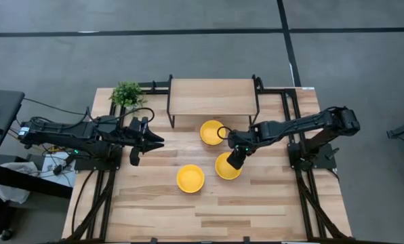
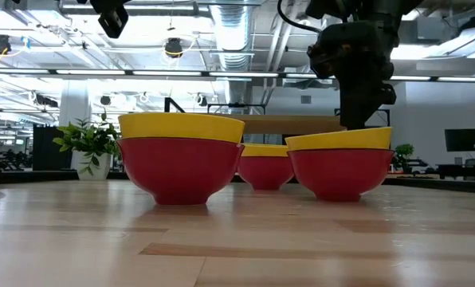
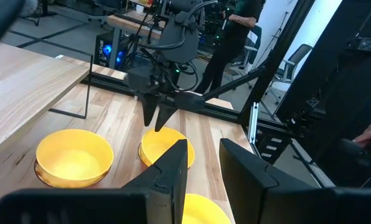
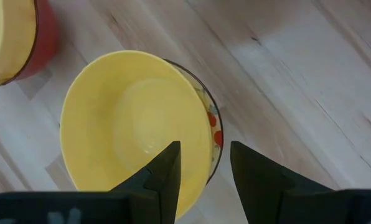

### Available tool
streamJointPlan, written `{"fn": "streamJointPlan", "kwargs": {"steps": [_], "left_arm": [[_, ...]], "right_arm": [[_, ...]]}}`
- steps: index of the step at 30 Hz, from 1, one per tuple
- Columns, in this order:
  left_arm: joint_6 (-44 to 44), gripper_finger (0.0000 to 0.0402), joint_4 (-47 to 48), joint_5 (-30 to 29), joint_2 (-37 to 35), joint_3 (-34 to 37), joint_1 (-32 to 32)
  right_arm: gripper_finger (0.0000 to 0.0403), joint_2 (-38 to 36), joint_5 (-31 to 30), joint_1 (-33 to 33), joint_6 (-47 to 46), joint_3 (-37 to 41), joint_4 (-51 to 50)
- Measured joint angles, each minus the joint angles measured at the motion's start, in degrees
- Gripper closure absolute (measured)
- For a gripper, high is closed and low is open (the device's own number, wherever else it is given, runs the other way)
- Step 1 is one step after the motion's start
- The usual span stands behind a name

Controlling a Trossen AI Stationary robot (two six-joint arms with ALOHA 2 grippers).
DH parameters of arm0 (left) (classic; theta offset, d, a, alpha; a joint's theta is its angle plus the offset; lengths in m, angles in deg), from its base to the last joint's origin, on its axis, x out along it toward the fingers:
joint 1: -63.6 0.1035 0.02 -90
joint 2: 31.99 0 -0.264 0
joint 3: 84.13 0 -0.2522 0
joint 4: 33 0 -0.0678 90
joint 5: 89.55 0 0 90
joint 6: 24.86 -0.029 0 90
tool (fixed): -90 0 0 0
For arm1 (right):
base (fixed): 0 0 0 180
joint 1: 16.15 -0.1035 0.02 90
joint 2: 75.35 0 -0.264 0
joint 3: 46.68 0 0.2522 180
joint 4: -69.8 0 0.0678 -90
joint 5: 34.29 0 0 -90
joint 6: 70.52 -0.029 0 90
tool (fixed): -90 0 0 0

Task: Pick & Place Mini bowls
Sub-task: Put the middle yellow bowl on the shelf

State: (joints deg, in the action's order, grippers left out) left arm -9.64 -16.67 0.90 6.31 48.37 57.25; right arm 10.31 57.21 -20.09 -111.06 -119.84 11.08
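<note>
Bowl [image 4: 136,130], the yellow one, sits right under the right gripper [image 4: 204,168]. Its fingers are apart, one over the inside, one outside the rim. The left gripper [image 1: 142,140], fingers apart, waits far off.

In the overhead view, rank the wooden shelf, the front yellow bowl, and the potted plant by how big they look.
1. Wooden shelf, clearly largest.
2 and 3. Front yellow bowl and potted plant look about alike; I won't rank them.

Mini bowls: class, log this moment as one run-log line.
right gripper: open, straddling rim of a mini bowl | left gripper: open, waiting left | six bowls on table
</note>
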Motion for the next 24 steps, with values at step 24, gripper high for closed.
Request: {"fn": "streamJointPlan", "kwargs": {"steps": [24], "left_arm": [[0.02,0.0309,-0.01,0.0,0.02,0.02,0.0]], "right_arm": [[0.0274,2.71,-0.03,-1.18,0.46,0.0,0.42]]}}
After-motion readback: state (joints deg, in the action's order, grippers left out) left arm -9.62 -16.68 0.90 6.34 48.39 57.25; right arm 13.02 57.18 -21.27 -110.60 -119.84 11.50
